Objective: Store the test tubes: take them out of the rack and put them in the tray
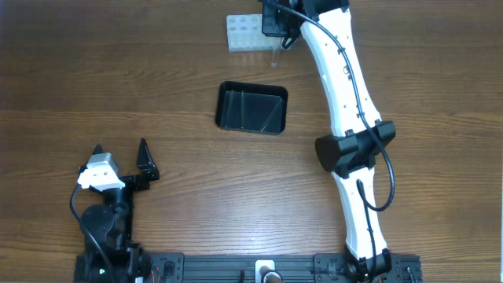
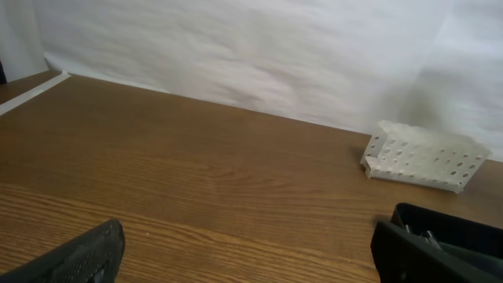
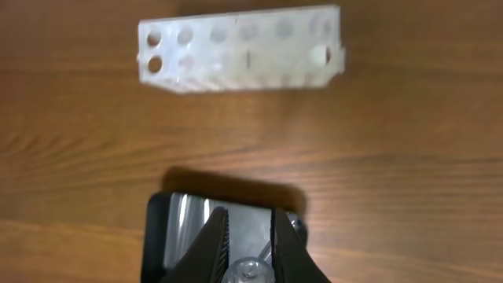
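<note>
Well to the left of the tray (image 1: 220, 110), toward the arm bases, the left gripper (image 1: 122, 159) is held well above the table (image 1: 118, 79). Its claw is spread wide and holds nothing, so I see little risk from it.

Beyond the tray, the right gripper (image 3: 248, 236) has its claw pinched narrow on a test tube (image 3: 247, 270). It hangs on the tray's rack-facing side, well past that rim. Let go there, the tube could land across the rim and roll onto the table. Dropped into the tray from any height, it might bounce out or knock against glass already lying in the tray.

Just beyond the tray stands the rack (image 3: 240, 49), apart from the gripper.

Most of the tube shows below the fingers, leaning slightly. Height above the tray cannot be judged. How many tubes lie in the tray is hard to make out, and I cannot tell whether any rack holes remain filled.
</note>
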Available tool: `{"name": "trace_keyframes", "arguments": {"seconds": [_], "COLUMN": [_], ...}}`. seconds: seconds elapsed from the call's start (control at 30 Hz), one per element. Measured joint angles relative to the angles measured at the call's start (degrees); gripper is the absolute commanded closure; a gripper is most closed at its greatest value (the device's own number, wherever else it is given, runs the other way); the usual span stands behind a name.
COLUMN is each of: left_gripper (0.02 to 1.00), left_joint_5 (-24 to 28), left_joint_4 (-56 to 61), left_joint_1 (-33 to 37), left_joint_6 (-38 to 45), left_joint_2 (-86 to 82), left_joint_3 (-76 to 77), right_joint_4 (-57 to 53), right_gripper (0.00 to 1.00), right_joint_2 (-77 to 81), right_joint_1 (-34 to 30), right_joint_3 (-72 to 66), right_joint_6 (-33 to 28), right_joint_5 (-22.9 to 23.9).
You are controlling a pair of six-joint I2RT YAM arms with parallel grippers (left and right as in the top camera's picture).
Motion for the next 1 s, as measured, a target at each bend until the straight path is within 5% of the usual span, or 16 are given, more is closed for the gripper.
{"name": "trace_keyframes", "arguments": {"seconds": [1.0], "left_gripper": [0.02], "left_joint_5": [0.0], "left_joint_4": [0.0], "left_joint_1": [0.0], "left_joint_6": [0.0], "left_joint_2": [0.0], "left_joint_3": [0.0], "right_joint_4": [-2.7], "right_gripper": [0.934], "right_joint_2": [0.0], "right_joint_1": [5.2], "right_joint_3": [-18.9], "right_joint_6": [7.6], "right_joint_5": [-1.4]}}
